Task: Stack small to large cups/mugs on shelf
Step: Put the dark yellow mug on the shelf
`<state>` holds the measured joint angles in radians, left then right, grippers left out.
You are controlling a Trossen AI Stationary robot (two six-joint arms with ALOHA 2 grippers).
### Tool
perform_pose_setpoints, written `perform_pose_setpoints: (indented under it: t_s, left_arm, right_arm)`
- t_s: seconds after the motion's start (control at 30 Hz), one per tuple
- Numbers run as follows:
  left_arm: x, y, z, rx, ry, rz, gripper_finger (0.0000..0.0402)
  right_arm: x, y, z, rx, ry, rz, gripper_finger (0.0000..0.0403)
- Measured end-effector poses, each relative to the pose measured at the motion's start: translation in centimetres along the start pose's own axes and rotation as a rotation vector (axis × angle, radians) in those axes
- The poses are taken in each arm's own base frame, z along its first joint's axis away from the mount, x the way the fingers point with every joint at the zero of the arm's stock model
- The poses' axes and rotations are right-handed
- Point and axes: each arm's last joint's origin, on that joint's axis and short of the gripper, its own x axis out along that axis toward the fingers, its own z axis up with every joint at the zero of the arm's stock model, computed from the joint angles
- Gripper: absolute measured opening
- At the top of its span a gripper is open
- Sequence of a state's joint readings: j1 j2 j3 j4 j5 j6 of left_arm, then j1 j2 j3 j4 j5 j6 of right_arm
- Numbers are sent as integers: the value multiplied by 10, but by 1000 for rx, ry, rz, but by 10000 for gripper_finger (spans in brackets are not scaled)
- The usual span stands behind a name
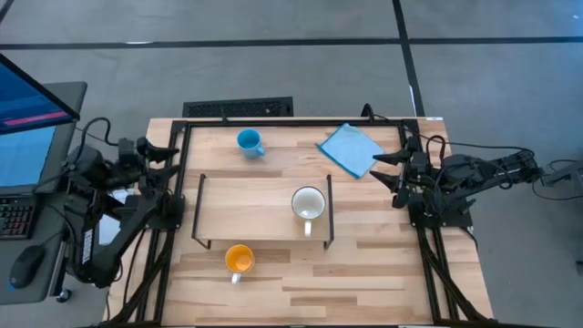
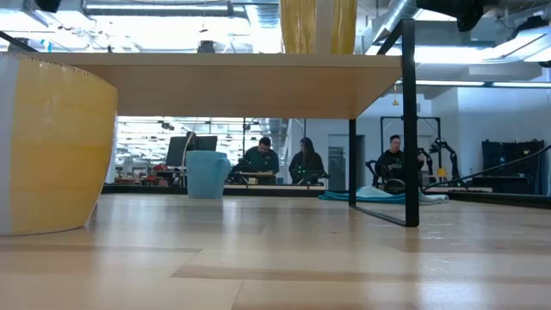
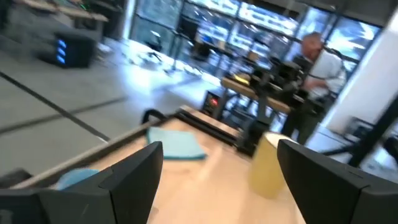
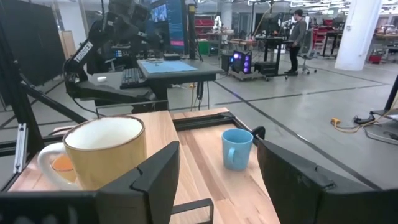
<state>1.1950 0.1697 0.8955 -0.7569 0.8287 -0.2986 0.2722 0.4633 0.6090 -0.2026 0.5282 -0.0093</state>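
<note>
The shelf (image 1: 260,187) stands mid-table on its black wire legs. The white mug (image 1: 308,204) stands on the shelf's right end, handle toward the near edge; it also shows in the right wrist view (image 4: 102,152). The blue mug (image 1: 248,142) stands on the table beyond the shelf and shows in the low view (image 2: 207,175). The orange mug (image 1: 239,260) stands on the table in front of the shelf. My left gripper (image 1: 173,164) is open and empty at the table's left edge. My right gripper (image 1: 381,170) is open and empty at the right edge, facing the shelf.
A flat blue cloth (image 1: 351,148) lies at the far right of the table, close to my right gripper. Black frame rails (image 1: 273,121) run along the table's edges. People sit at desks in the room beyond (image 2: 263,159).
</note>
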Motion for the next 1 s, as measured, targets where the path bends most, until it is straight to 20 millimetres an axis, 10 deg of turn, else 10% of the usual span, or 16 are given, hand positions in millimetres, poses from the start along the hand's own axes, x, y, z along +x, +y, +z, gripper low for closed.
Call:
perform_pose_setpoints:
  t_s: [1.0]
  left_arm:
    - [5, -12, 27, -7, 50, -460, 199]
  right_arm:
    - [0, -5, 5, 33, -45, -155, 240]
